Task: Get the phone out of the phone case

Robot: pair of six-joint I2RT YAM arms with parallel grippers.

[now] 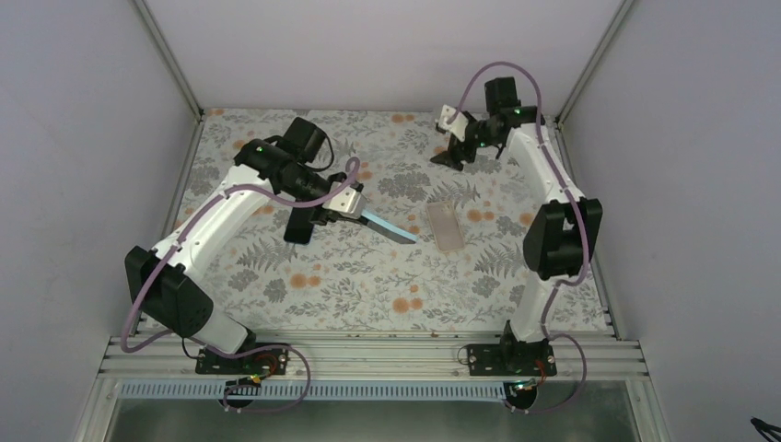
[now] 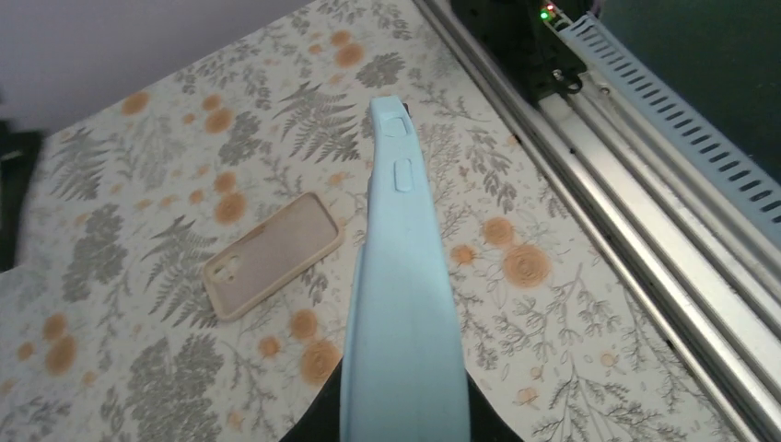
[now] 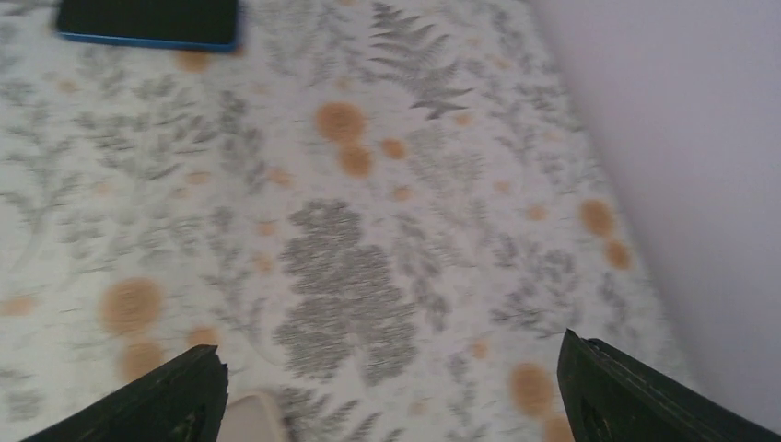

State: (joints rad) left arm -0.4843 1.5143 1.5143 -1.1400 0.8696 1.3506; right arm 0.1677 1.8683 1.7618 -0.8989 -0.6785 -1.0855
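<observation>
Doesn't look done yet, tbh. Can see another phone [image 1: 299, 224] lying bare and flat on the table [image 1: 368, 285], right by the left arm, but the one to take out is still in the pale blue case [image 2: 401, 304]. Got that case pinched in the left gripper [image 1: 348, 207], held up off the surface and poking toward the middle. Found the right gripper [image 3: 396, 396] spread wide with nothing in it, over by the far wall. Still leaves the right gripper coming over to take the phone out. Also spotted a beige case [image 2: 272, 253] flat on the cloth near the blue one's tip, so worth avoiding on the way down. Otherwise nothing really blocking.
</observation>
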